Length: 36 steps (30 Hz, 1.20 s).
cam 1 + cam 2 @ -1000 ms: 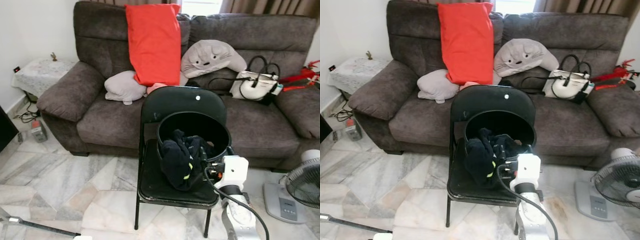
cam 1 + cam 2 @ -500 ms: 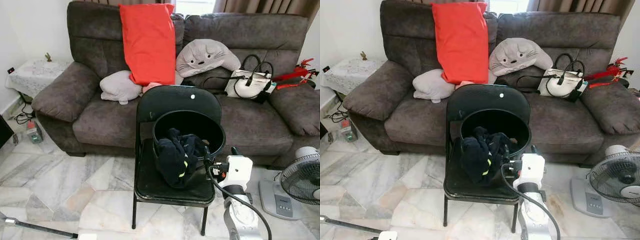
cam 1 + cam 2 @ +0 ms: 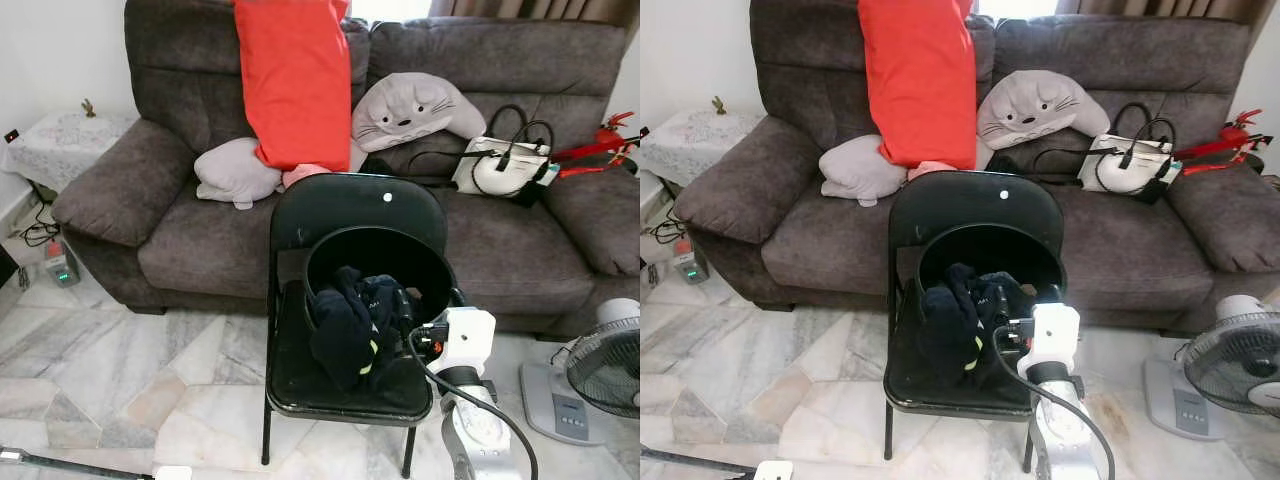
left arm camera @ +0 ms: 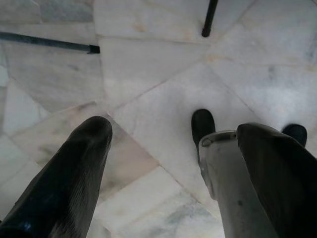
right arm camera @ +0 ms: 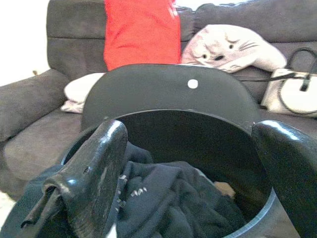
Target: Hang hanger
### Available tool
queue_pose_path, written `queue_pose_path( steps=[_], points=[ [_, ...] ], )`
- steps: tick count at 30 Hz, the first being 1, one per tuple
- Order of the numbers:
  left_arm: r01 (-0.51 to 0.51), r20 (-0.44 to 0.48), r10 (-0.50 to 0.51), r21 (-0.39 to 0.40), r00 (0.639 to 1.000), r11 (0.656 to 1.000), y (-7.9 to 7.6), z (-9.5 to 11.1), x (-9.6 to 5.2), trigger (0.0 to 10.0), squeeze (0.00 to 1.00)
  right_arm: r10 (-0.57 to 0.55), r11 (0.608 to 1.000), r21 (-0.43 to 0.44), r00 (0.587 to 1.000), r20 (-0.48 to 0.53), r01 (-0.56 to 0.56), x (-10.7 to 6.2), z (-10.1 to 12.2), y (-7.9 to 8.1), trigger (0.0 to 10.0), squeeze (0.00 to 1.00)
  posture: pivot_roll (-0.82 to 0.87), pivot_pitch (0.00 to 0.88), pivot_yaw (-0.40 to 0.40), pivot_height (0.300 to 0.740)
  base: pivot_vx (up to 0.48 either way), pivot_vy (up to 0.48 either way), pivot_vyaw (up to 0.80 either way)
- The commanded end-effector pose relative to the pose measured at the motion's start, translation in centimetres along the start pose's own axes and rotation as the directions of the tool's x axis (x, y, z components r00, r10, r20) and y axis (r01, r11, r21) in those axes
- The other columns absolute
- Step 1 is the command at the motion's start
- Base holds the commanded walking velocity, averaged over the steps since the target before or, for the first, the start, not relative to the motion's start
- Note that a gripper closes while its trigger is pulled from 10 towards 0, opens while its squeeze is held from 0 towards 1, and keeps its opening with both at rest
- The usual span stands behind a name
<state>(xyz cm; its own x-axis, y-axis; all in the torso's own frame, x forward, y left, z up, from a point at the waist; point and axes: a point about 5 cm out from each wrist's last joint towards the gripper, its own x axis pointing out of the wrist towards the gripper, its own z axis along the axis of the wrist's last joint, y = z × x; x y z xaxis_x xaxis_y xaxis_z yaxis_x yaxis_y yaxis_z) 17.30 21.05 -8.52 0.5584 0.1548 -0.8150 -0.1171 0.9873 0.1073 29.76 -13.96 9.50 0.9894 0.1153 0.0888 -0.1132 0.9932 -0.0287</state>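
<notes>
A black round basket (image 3: 378, 262) stands on the seat of a black folding chair (image 3: 352, 208). Dark clothes (image 3: 350, 315) with a yellow mark spill over its front rim. My right gripper (image 3: 430, 300) is at the basket's near right rim, open. In the right wrist view the right gripper (image 5: 193, 183) straddles the basket's mouth, and one of its fingers (image 5: 96, 173) lies against the dark clothes (image 5: 158, 203). My left gripper (image 4: 168, 188) hangs low, open, pointing down at the marble floor (image 4: 148, 84). No hanger can be made out.
A grey sofa (image 3: 180, 220) behind the chair holds a red cushion (image 3: 292, 80), grey cushions, a plush pillow (image 3: 415, 108) and a white bag (image 3: 500, 165). A fan (image 3: 605, 365) stands at the right. A dark pole (image 3: 40, 460) lies on the floor at the left.
The head camera has shifted a little, so the whole scene has slid. My right gripper stays at the basket's near rim; the clothes have not visibly moved.
</notes>
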Motion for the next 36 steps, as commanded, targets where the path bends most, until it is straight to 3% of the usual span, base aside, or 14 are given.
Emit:
queue_pose_path(
  steps=[1, 11, 20, 23, 25, 28, 29, 32, 33, 36],
  points=[
    [-0.008, -0.014, 0.008, -0.025, 1.0, 1.0, 0.1, -0.3, 0.0, 10.0, 0.0, 0.013, 1.0, 0.007, 1.0, 0.02, -0.013, 0.1, 0.6, -0.1, 10.0, 0.0, -0.08, 0.073, 0.008, 0.74, 0.337, 0.0, 0.0],
    [-0.034, 0.009, 0.034, -0.043, 0.999, 0.998, 0.5, 0.0, 0.0, 10.0, 0.0, 0.142, 0.988, 0.062, 0.989, 0.03, -0.144, -0.1, 1.3, 1.4, 10.0, 0.0, -0.08, 0.074, 0.008, 0.74, 0.0, 0.0, 0.0],
    [-0.046, 0.033, 0.048, -0.063, 0.998, 0.997, 0.6, 0.4, 0.0, 10.0, 0.0, 0.325, 0.943, 0.075, 0.946, 0.015, -0.325, -0.9, 2.0, 2.2, 10.0, 0.0, -0.1, 0.076, 0.01, 0.74, 0.0, 0.0, 0.0],
    [-0.038, 0.101, 0.043, -0.047, 0.994, 0.998, 0.7, 1.9, 0.1, 10.0, 0.0, 0.335, 0.94, 0.073, 0.942, 0.007, -0.335, -1.0, 2.1, 2.0, 10.0, 0.0, -0.1, 0.078, 0.007, 0.74, 0.0, 0.0, 0.0],
    [-0.013, 0.201, 0.023, -0.049, 0.979, 0.999, 2.0, 3.7, 0.1, 10.0, 0.0, 0.304, 0.951, 0.064, 0.953, -0.011, -0.302, -1.1, 1.8, 1.5, 10.0, 0.0, -0.1, 0.08, 0.009, 0.74, 0.0, 0.0, 0.0],
    [0.013, 0.288, -0.015, 0.009, 0.958, 1.0, 2.2, 5.7, 0.0, 10.0, 0.0, 0.281, 0.958, 0.062, 0.959, -0.027, -0.279, -1.1, 1.5, 1.1, 10.0, 0.0, -0.09, 0.079, 0.012, 0.74, 0.0, 0.0, 0.0],
    [0.029, 0.353, -0.063, 0.1, 0.934, 0.995, 2.1, 7.3, -0.2, 10.0, 0.0, 0.278, 0.96, 0.05, 0.96, -0.043, -0.275, -1.2, 1.4, 0.9, 10.0, 0.0, -0.09, 0.079, 0.013, 0.74, 0.0, 0.0, 0.0],
    [0.04, 0.426, -0.154, 0.264, 0.891, 0.964, 2.2, 9.0, -0.6, 10.0, 0.0, 0.246, 0.969, 0.046, 0.968, -0.049, -0.244, -1.2, 1.4, 0.3, 10.0, 0.0, -0.09, 0.08, 0.016, 0.74, 0.0, 0.0, 0.0],
    [0.034, 0.44, -0.179, 0.316, 0.88, 0.948, 2.8, 9.1, -0.9, 10.0, 0.0, 0.239, 0.97, 0.045, 0.97, -0.045, -0.237, -1.2, 1.5, 0.0, 10.0, 0.0, -0.09, 0.08, 0.017, 0.74, 0.0, 0.0, 0.0],
    [0.013, 0.43, -0.183, 0.37, 0.884, 0.929, 4.0, 8.2, -1.2, 10.0, 0.0, 0.218, 0.976, 0.029, 0.975, -0.047, -0.217, -1.1, 1.6, -0.5, 10.0, 0.0, -0.09, 0.078, 0.016, 0.74, 0.0, 0.0, 0.0]
  ],
)
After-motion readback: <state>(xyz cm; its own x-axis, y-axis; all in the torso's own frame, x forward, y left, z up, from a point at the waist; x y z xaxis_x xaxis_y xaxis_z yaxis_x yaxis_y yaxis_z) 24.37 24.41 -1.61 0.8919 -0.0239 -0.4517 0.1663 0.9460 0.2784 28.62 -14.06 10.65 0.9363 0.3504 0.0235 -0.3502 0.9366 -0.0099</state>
